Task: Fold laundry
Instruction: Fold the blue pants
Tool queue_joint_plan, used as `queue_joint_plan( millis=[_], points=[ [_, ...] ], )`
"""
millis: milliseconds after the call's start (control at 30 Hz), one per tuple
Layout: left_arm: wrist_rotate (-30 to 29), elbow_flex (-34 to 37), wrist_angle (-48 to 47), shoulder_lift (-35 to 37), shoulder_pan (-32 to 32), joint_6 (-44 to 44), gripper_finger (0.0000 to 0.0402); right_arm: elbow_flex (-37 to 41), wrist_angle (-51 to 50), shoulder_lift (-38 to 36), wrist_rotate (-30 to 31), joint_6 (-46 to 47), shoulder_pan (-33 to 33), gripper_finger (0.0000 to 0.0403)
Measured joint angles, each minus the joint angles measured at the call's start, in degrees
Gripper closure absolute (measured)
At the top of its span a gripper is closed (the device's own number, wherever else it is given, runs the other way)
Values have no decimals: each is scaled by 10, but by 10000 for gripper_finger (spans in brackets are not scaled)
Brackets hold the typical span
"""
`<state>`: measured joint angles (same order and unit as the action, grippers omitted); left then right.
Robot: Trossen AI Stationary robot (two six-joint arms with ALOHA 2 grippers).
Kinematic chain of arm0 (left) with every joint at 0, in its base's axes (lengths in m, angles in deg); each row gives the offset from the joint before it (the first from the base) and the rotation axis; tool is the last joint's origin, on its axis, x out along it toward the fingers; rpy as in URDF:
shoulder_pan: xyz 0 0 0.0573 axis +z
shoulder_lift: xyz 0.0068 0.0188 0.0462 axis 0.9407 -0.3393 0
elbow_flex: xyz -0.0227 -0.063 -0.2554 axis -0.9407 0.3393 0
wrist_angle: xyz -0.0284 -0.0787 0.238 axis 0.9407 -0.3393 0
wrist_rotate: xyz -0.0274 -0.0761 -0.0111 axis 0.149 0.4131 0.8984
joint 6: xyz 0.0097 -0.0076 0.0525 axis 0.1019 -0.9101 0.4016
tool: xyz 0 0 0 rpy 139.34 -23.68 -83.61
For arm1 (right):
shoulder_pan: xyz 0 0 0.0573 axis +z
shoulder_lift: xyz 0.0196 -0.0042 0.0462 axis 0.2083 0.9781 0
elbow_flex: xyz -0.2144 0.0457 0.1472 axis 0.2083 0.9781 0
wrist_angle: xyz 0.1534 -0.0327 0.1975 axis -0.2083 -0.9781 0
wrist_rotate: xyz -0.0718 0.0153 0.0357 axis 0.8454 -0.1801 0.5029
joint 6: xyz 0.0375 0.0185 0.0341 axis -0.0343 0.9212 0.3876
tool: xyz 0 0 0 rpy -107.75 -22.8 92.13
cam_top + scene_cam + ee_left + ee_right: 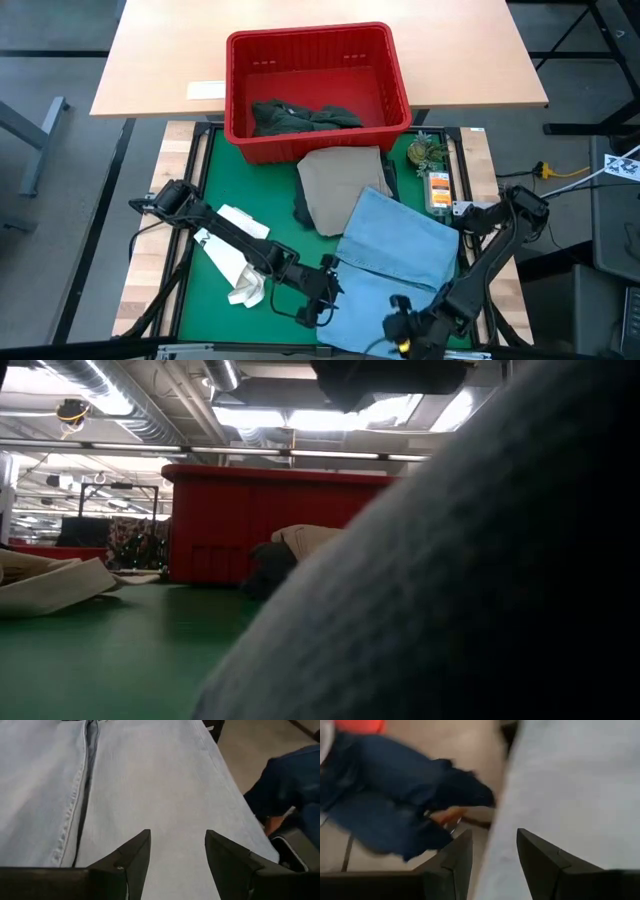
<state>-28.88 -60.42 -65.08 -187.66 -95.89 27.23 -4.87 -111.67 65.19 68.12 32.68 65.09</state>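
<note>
Left gripper sits right over the light blue jeans with its two dark wedge-shaped fingers spread apart and nothing pinched between them, just smooth pale denim under the gap, so it's released. You can see a stitched seam running down the fabric beside it. From above, that gripper is at the near edge of the same light blue jeans, which lie flat and folded over on the green mat. The right gripper has its fingers parted too, hanging at the edge of the pale denim with nothing clamped in them; in the overhead shot it's down at the near edge. Past the cloth edge the wrist views catch a person's dark blue trouser legs off the table. Further out, a beige piece lies smooth and roughly rectangular just behind the jeans, partly under them, with a dark bit of cloth poking out at its side. Behind that is a red plastic basket with ribbed walls holding a crumpled dark green-grey piece. A white tote bag lies crumpled under the left arm.
</note>
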Motion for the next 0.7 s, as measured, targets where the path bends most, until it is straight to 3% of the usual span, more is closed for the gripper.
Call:
queue_joint_plan(
  millis=[167,533,700],
  points=[
    [0,0,0,0,3,-2,218,0,9,23,-85,-20,11,249],
    [0,0,-1,0,3,-2,218,0,7,32,-79,-14,4,249],
    [0,0,-1,0,3,-2,218,0,-9,32,-111,23,4,242]
  ],
)
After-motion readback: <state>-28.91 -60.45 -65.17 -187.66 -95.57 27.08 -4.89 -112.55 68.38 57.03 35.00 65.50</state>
